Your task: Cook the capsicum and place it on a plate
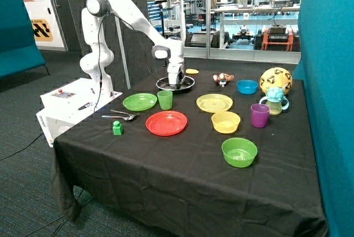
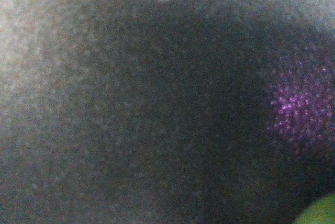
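My gripper (image 1: 175, 81) reaches straight down into a black round pan (image 1: 188, 84) at the back of the table. It is too low in the pan to see whether it holds anything. The capsicum does not show in the outside view. The wrist view is filled by a dark surface very close up, with a small green patch (image 2: 320, 212) at one corner; I cannot tell what that patch is. The green plate (image 1: 139, 102) lies bare on the black cloth, in front of the pan and toward the robot's base.
A green cup (image 1: 165, 99) stands beside the green plate. In front are a red plate (image 1: 166, 122), a yellow plate (image 1: 214, 103), a yellow bowl (image 1: 225, 121), a green bowl (image 1: 239, 152) and a purple cup (image 1: 259, 115). Cutlery (image 1: 119, 116) and a green block (image 1: 117, 128) lie near the table's edge.
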Robot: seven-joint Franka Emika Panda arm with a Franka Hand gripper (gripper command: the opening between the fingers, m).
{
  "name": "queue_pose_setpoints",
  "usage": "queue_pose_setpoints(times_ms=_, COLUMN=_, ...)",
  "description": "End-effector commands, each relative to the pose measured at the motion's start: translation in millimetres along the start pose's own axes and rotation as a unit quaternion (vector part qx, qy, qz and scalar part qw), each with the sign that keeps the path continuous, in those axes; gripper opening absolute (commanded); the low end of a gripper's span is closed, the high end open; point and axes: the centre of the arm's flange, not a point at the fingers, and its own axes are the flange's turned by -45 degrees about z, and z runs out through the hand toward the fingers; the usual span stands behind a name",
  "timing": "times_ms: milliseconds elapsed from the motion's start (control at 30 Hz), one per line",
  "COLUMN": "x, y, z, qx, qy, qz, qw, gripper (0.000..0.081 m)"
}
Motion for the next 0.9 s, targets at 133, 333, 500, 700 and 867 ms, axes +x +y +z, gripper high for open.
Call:
queue_pose_setpoints(times_ms=133, x=1.6, y=-4.2, z=-4.2, qx=0.00200, qy=-0.0022, qz=-0.007, qw=1.0000, gripper=0.0614)
queue_pose_setpoints(times_ms=333, x=1.4, y=-3.8, z=-4.2, qx=0.00200, qy=-0.0022, qz=-0.006, qw=1.0000, gripper=0.0664)
queue_pose_setpoints(times_ms=500, x=-0.3, y=-4.8, z=-2.6, qx=0.00198, qy=-0.0022, qz=-0.001, qw=1.0000, gripper=0.0791)
queue_pose_setpoints(times_ms=700, x=-1.8, y=-5.3, z=-2.3, qx=0.00198, qy=-0.0022, qz=0.002, qw=1.0000, gripper=0.0808)
queue_pose_setpoints(times_ms=867, x=-1.4, y=-4.8, z=-3.5, qx=0.00198, qy=-0.0022, qz=0.003, qw=1.0000, gripper=0.0808)
